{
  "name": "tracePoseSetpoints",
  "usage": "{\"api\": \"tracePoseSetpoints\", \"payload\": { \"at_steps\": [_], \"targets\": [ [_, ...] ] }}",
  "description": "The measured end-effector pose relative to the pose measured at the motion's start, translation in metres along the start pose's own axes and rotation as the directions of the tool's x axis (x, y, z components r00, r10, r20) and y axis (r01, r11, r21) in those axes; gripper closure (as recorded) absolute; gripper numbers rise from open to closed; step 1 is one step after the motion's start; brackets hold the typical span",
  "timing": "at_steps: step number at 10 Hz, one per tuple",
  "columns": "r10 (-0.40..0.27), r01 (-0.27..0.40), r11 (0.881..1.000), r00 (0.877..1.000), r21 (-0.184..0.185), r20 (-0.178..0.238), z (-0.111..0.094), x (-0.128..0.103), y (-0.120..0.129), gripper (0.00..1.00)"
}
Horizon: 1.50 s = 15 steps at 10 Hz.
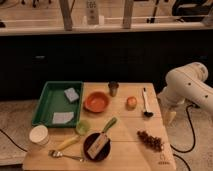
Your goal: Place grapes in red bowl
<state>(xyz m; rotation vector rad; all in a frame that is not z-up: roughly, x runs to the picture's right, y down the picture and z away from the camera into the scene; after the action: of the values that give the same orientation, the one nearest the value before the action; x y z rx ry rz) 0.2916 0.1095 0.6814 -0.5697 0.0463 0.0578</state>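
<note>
grapes point(150, 140) — dark purple | red bowl point(96, 102) — orange-red | tray point(50, 100) green | gripper point(171, 117) cream, right of table point(127, 142)

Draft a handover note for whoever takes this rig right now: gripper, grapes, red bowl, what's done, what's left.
Gripper: beside the wooden table, at its right edge, jaws open, holding nothing.
Small bunch of dark purple grapes: lying free on the table, front right.
Round orange-red bowl: mid-table, right of the green plastic tray, empty.
Done: nothing yet.
Left: grasp the grapes, carry them to the bowl, release.
</note>
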Motion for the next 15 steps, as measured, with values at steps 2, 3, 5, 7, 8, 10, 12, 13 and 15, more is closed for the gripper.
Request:
{"api": "tracePoseSetpoints", "payload": {
  "at_steps": [2, 3, 5, 7, 8, 10, 12, 13, 15],
  "targets": [
    [0.000, 0.000, 1.000, 1.000, 0.000, 0.000, 0.000, 0.000, 0.000, 0.20],
    [0.000, 0.000, 1.000, 1.000, 0.000, 0.000, 0.000, 0.000, 0.000, 0.20],
    [0.000, 0.000, 1.000, 1.000, 0.000, 0.000, 0.000, 0.000, 0.000, 0.20],
    [-0.011, 0.011, 1.000, 1.000, -0.004, 0.000, 0.004, 0.001, 0.006, 0.20],
    [-0.024, 0.024, 1.000, 1.000, -0.009, -0.001, 0.011, 0.002, 0.016, 0.20],
    [-0.050, 0.050, 0.999, 0.999, -0.021, -0.001, 0.027, 0.005, 0.045, 0.20],
    [-0.076, 0.076, 0.997, 0.997, -0.029, 0.000, 0.035, 0.003, 0.052, 0.20],
    [-0.095, 0.095, 0.995, 0.995, -0.039, 0.002, 0.042, -0.001, 0.057, 0.20],
    [-0.120, 0.120, 0.991, 0.993, -0.059, 0.003, 0.059, -0.003, 0.076, 0.20]
  ]
}}
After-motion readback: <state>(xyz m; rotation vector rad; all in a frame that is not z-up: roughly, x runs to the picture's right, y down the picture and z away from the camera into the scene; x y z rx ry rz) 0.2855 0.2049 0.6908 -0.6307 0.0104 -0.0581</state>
